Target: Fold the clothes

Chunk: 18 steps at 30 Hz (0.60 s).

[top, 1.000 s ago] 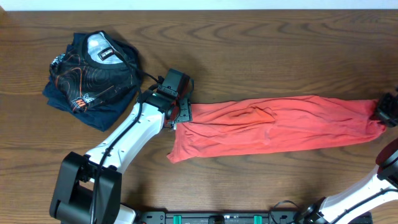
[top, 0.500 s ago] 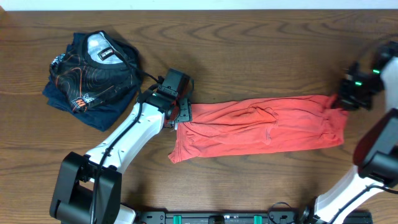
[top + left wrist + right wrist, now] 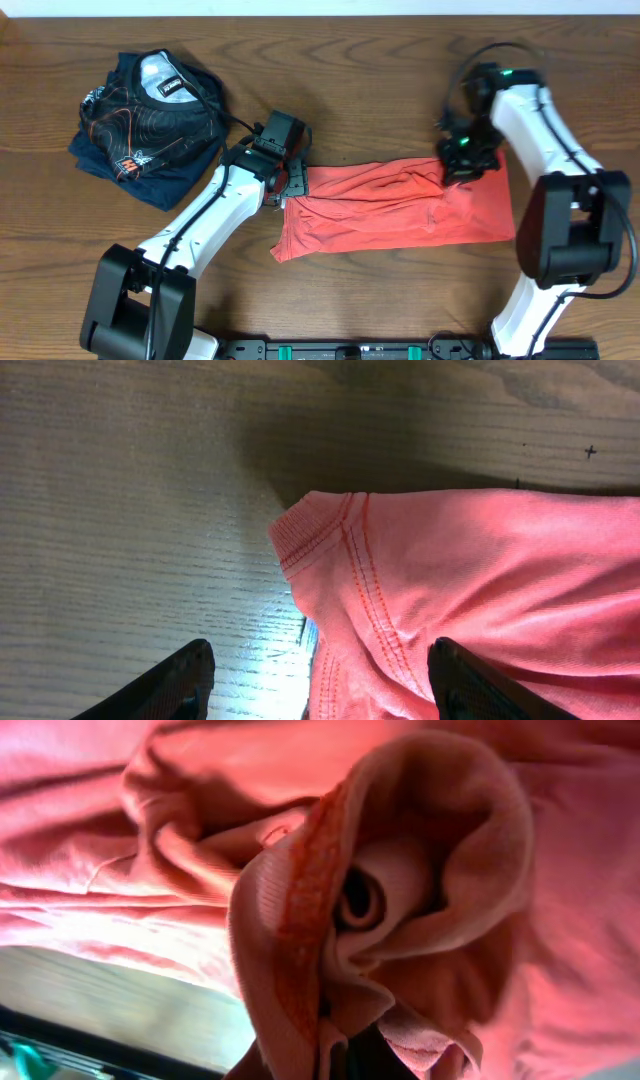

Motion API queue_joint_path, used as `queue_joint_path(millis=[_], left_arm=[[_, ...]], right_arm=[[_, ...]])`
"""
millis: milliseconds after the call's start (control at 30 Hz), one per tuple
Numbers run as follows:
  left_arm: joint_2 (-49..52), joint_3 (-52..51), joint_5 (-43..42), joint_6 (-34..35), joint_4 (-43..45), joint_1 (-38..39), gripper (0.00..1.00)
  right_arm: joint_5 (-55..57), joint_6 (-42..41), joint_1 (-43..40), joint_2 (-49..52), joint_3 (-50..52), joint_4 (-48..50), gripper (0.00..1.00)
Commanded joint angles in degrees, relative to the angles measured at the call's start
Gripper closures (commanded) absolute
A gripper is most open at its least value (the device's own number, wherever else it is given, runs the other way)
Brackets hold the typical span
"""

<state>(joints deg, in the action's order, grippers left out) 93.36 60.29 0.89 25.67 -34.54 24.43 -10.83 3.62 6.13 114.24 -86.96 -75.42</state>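
Observation:
The coral-red T-shirt [image 3: 400, 212] lies as a long folded band across the middle of the table. My left gripper [image 3: 292, 180] sits at its left end with fingers spread wide; in the left wrist view the stitched hem [image 3: 480, 580] lies between the open fingers [image 3: 320, 695]. My right gripper [image 3: 462, 165] is shut on the shirt's right end and holds it over the band, right of centre. The right wrist view shows bunched fabric [image 3: 400, 900] pinched at the jaws [image 3: 350, 1060]. The chest lettering is hidden.
A folded dark navy garment with orange contour lines [image 3: 150, 110] lies at the back left, close to the left arm. Bare wooden table [image 3: 400, 80] surrounds the shirt. The robot base runs along the front edge [image 3: 360, 350].
My right gripper has carried the shirt's right end leftward from the far right edge to above the band, so the band is shorter. The left arm has not moved.

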Motion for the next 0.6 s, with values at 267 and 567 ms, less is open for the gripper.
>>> queue_joint_path(millis=[267, 567], left_arm=[[-0.1, 0.7, 1.1, 0.1, -0.3, -0.3, 0.3], [-0.1, 0.7, 1.1, 0.1, -0.3, -0.3, 0.29]], right_arm=[[0.5, -4.0, 8.6, -1.5, 7.3, 5.6, 0.77], [-7.4, 1.0, 9.4, -2.6, 5.4, 5.4, 0.73]])
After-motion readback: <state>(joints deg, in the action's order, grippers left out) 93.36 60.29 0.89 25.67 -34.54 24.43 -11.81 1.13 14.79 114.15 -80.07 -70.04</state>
